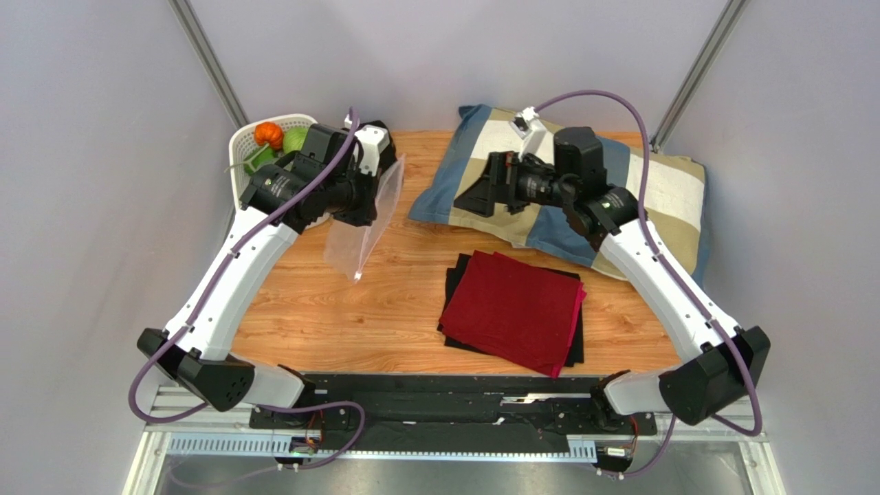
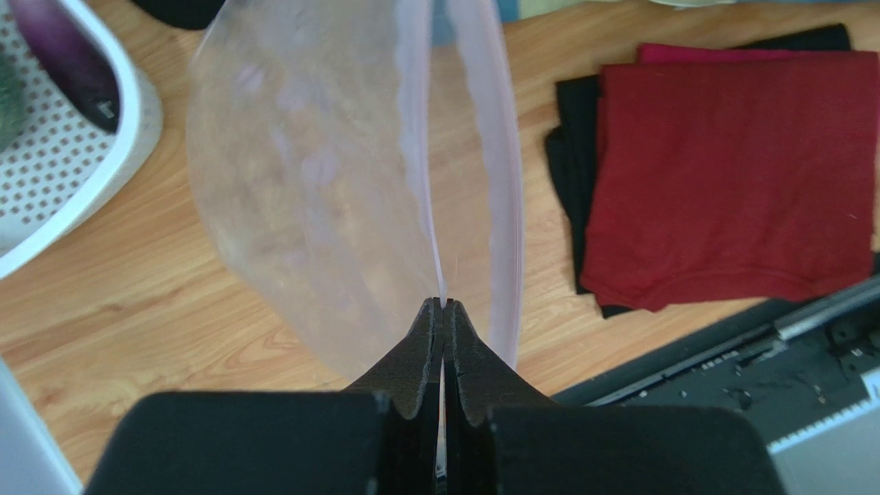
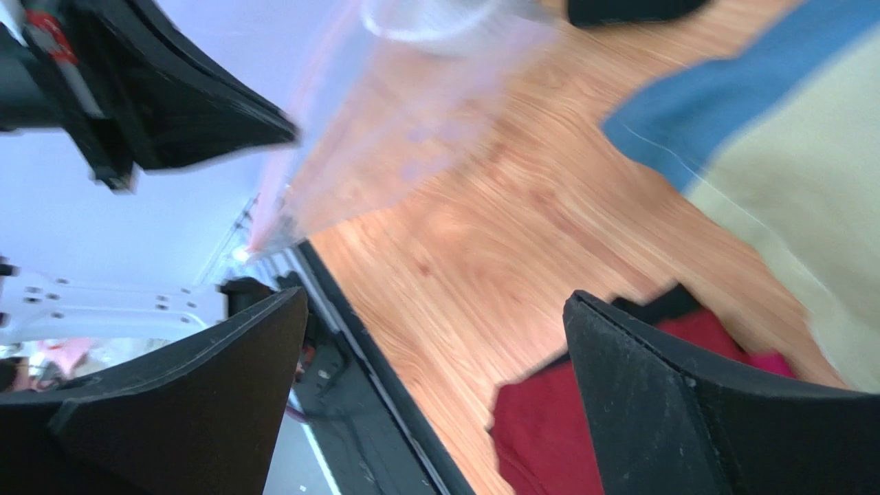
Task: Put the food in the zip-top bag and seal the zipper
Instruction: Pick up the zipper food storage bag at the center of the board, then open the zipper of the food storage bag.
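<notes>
Left pincer point(image 2: 443, 305) tight; right pincer point(image 3: 426, 309) agape.

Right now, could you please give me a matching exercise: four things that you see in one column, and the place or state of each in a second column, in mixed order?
Things:
1. clear plastic zip-top bag
2. white perforated plastic basket
3. dark red folded cloth
4. blue and beige striped cushion

Places or states:
A. lies on a black cloth
B. at the far right of the wooden table
C. pinched in the shut left hand
D. in the far left corner, holding food

Pairs: 1-C, 2-D, 3-A, 4-B.
</notes>
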`<state>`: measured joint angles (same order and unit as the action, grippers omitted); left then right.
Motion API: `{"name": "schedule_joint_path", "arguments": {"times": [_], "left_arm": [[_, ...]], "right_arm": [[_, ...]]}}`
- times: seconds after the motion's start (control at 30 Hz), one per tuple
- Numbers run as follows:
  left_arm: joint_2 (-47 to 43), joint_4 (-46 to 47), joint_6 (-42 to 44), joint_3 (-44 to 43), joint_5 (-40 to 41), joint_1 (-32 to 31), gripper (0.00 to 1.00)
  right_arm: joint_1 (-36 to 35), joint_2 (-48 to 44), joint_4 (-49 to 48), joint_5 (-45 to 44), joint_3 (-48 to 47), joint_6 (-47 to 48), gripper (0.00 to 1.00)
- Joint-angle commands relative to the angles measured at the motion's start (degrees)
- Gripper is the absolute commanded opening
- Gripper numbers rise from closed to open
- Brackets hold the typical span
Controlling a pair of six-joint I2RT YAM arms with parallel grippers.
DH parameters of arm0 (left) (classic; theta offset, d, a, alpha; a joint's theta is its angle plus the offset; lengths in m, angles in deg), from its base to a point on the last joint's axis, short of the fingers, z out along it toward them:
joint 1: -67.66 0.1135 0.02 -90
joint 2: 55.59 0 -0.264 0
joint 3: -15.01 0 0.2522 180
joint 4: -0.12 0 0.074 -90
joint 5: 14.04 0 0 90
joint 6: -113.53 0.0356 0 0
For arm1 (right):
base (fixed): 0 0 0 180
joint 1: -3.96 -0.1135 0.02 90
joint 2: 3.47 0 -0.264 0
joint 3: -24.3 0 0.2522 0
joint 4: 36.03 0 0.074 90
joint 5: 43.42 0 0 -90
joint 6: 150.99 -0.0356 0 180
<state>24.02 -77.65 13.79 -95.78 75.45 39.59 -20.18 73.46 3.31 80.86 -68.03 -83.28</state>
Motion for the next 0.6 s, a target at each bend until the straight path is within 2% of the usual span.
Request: {"name": "schedule_joint_path", "arguments": {"times": [0.0,0.33,0.57], "left_arm": [[-0.16,-1.21,-1.16,-4.38,-5.37,-1.80,0.00],[-0.86,0.55,-3.09,-6.41,-10.12,-2.25,0.00],[-0.95,3.98,-5.29,-4.92,-13.28,-2.25,0.00]], "right_arm": [[-4.50,3.84,-5.72,-2.73,-6.94,-7.76,1.00],[-12.76,7.27,-7.83,-6.77,-5.90,-12.87,0.99],[-14.88,11.75,-8.97,-7.30,-9.06,-15.95,0.95]]}}
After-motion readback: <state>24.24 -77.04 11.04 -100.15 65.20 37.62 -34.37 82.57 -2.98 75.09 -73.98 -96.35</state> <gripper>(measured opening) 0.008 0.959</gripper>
